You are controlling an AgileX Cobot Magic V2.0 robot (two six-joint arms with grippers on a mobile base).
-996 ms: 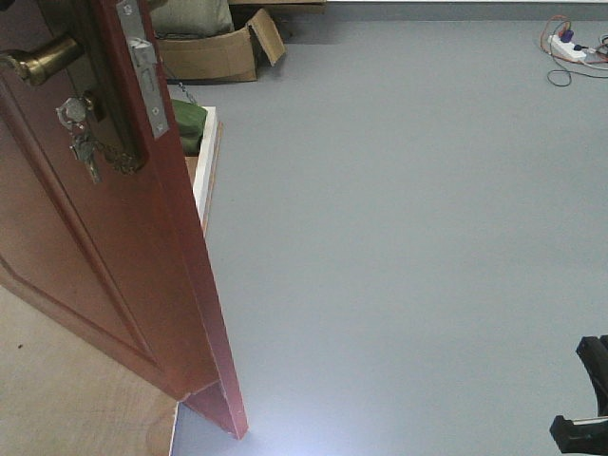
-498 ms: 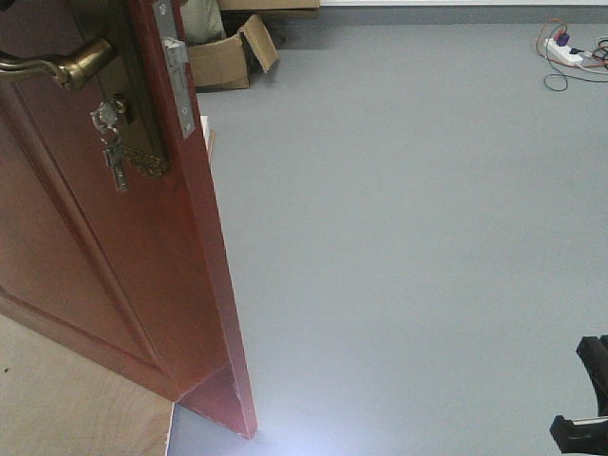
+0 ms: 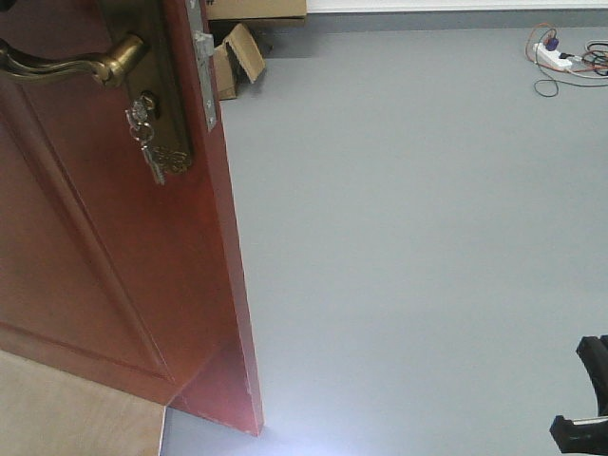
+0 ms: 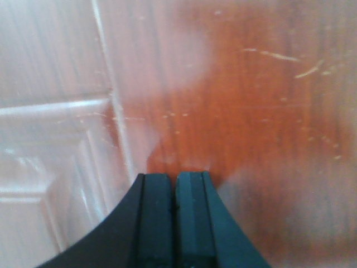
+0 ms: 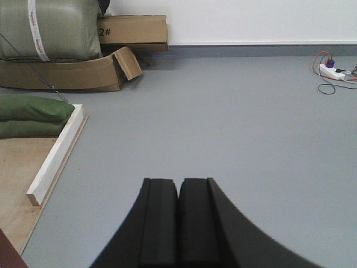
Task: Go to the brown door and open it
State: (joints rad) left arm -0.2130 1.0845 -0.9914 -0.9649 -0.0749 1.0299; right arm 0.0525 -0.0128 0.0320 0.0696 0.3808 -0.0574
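The brown door (image 3: pixel 104 266) fills the left of the front view, its free edge toward me, with a brass lever handle (image 3: pixel 76 65) and keys (image 3: pixel 147 142) hanging from the lock. My left gripper (image 4: pixel 174 177) is shut and empty, its tips at or very near the door's panel (image 4: pixel 251 100). My right gripper (image 5: pixel 178 184) is shut and empty above the grey floor (image 5: pixel 234 123). A black part of the right arm (image 3: pixel 584 408) shows at the front view's lower right corner.
Cardboard boxes (image 5: pixel 111 50) and a green sack (image 5: pixel 50 28) stand against the far wall. Green bags (image 5: pixel 30 114) lie on a wooden board with a white edge strip (image 5: pixel 56 156). A power strip with cables (image 3: pixel 560 57) lies at the far right.
The door has shifted rightward in the front view and fills more of it. It now hides the green bags and white strip seen a second ago.
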